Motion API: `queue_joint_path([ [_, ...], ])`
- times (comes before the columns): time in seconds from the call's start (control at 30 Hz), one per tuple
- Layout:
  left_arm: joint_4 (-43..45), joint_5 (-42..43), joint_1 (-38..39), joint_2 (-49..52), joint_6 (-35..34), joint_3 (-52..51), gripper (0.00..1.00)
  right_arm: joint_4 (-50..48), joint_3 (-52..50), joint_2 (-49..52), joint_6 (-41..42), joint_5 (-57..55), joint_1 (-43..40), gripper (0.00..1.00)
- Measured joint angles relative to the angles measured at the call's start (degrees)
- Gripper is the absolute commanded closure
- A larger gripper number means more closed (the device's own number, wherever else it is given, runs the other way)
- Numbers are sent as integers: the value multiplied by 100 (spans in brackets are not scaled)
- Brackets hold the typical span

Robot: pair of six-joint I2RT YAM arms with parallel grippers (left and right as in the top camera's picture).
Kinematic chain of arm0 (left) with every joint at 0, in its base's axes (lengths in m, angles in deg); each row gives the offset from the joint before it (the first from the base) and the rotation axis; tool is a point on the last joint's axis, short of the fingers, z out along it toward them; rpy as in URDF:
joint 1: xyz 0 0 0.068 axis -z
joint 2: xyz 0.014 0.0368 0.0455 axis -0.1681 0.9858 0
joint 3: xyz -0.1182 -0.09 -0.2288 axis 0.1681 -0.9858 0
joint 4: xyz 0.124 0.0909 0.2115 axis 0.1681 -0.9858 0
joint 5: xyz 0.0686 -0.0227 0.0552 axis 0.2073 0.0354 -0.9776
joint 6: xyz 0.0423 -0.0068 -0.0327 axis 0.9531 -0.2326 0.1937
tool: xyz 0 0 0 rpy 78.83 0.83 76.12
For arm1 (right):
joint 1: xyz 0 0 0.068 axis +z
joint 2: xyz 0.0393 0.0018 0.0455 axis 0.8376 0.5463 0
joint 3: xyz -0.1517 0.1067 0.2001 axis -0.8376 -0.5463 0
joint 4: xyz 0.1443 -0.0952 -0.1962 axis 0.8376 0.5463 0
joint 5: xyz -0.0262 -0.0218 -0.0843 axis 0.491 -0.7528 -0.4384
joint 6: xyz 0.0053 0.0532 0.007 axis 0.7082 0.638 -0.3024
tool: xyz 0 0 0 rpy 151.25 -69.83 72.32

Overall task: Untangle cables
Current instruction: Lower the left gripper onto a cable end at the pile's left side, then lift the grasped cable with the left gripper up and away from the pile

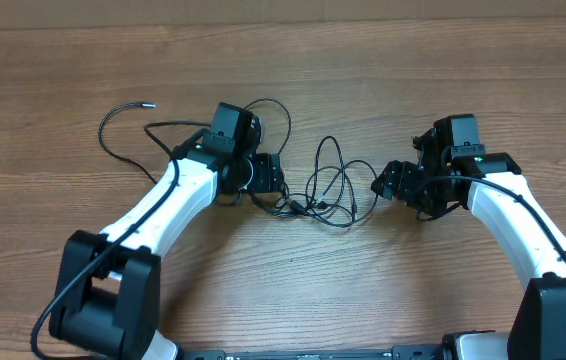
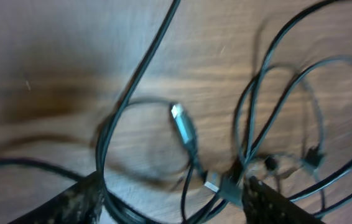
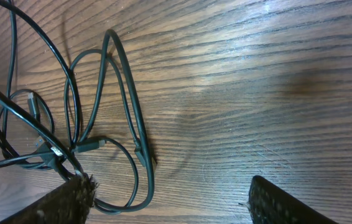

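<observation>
The cables (image 1: 328, 185) are thin black cords lying in a loose tangle at the table's middle. One strand runs left to a silvery plug end (image 1: 148, 104). My left gripper (image 1: 268, 178) sits at the tangle's left edge. In the left wrist view it (image 2: 173, 205) is open, with several strands (image 2: 257, 124) and a silvery plug (image 2: 177, 113) on the wood between and ahead of its fingers. My right gripper (image 1: 388, 182) stands just right of the tangle. It (image 3: 170, 202) is open, and a cable loop (image 3: 132, 162) lies beside its left finger (image 3: 64, 202).
The wooden table (image 1: 413, 80) stretches behind and in front of the tangle. A loop of cable (image 1: 268, 110) arcs behind the left wrist. Thicker black wires run along both white arms (image 1: 163, 205).
</observation>
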Motion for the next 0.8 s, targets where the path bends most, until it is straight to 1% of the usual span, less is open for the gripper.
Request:
queue_joint_path([
  [0.17,-402,42,0,162,-225,-4,38,0,0,0,-2,0,0,22],
  [0.37,-813,-17,0,234,-686,-7,36,0,0,0,0,0,0,22],
  [0.47,-745,-96,2,396,-839,-7,35,-2,0,0,2,-2,0,22],
  [0.5,-693,-118,7,485,-859,-7,37,2,0,0,2,0,0,22],
  [0.53,-636,-122,15,577,-876,-7,41,0,0,0,-2,0,0,22],
  [0.6,-592,-107,26,732,-881,-4,52,2,0,0,-2,0,0,22],
  [0.63,-531,-96,26,741,-876,7,62,13,0,0,0,0,0,22],
  [0.67,-463,-94,26,745,-868,7,70,24,0,0,0,0,0,22],
  [0.7,-446,-96,17,772,-822,4,85,31,0,0,0,0,0,21],
  [0.73,-442,-94,9,778,-824,4,93,33,0,0,-2,0,0,20],
  [0.8,-444,-94,-15,782,-780,7,96,28,0,0,-2,4,0,19],
])
